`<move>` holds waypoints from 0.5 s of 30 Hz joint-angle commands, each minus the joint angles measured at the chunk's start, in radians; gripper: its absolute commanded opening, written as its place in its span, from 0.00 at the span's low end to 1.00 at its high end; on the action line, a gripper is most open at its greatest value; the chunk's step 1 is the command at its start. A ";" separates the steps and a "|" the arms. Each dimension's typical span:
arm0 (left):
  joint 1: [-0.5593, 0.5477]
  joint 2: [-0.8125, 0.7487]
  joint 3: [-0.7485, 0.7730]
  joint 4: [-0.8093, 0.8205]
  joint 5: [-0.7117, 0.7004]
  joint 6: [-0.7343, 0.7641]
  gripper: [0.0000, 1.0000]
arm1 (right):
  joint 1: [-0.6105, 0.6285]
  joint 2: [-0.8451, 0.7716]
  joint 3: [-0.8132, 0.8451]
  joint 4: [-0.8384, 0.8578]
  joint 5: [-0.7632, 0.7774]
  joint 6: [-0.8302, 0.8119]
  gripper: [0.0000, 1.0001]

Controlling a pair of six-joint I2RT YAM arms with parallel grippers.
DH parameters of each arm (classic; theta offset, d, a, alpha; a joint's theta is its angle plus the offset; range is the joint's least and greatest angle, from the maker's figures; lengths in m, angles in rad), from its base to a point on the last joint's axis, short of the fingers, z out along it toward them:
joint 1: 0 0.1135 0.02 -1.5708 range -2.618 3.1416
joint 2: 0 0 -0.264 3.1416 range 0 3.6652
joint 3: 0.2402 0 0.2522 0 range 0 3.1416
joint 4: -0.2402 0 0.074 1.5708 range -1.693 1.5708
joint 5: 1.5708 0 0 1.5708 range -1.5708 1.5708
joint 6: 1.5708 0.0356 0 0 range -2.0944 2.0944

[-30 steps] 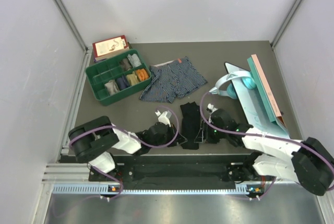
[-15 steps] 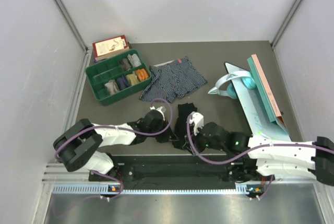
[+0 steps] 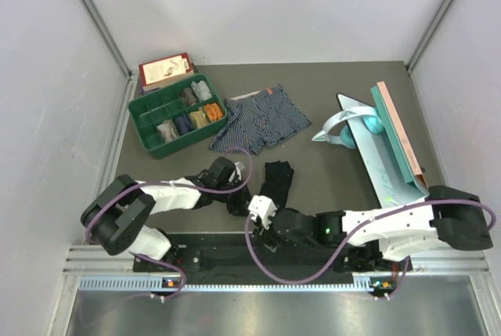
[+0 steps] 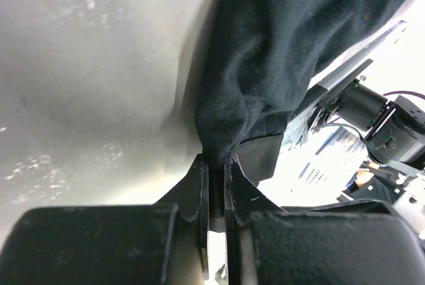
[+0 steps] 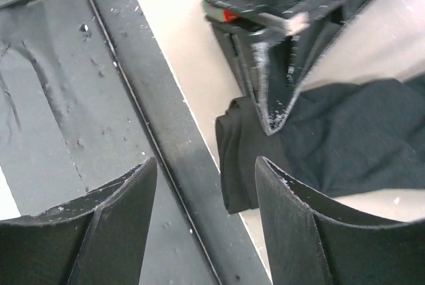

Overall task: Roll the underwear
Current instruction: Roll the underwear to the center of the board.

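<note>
1. as the right gripper (image 5: 204, 165) spreads its fingers wide, it crosses from the right of the plain black cloth boxer briefs (image 3: 275, 181) to their near end. it now hangs empty over the dark metal rail (image 5: 166, 139) at the near edge of the grey table (image 3: 337, 93), grasping nothing.
2. the left gripper (image 4: 214, 165) is clenched on the near end of the black briefs, a thin fold of cloth nipped between its fingertips. it has drawn back a little toward its own side since a second ago and carries that end with it.
3. the black briefs, a long narrow strip a second ago, now look shorter and bunched. they lie near the middle of the table's near edge, their near end gathered at the left gripper and the rest trailing away up the table. no tight roll shows yet, so the rolling of this pair seems barely begun. with only one gripper on the cloth, the other will likely have to come back in to press or tuck the fold.
4. the dark blue boxer briefs with thin white stripes and a small orange-red tag at the waist lie spread flat farther back, well apart from both grippers and where they were before. their turn appears yet to come.
</note>
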 commanded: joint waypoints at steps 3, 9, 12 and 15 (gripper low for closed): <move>0.038 0.005 0.024 -0.036 0.084 0.020 0.00 | 0.029 0.081 0.046 0.081 0.054 -0.034 0.61; 0.059 0.014 0.017 -0.020 0.124 0.010 0.00 | 0.033 0.176 0.043 0.101 0.109 -0.016 0.60; 0.067 0.022 0.012 -0.007 0.145 0.001 0.00 | 0.034 0.207 0.043 0.107 0.146 0.001 0.59; 0.069 0.020 0.010 -0.006 0.158 -0.003 0.00 | 0.034 0.241 0.049 0.095 0.213 0.019 0.56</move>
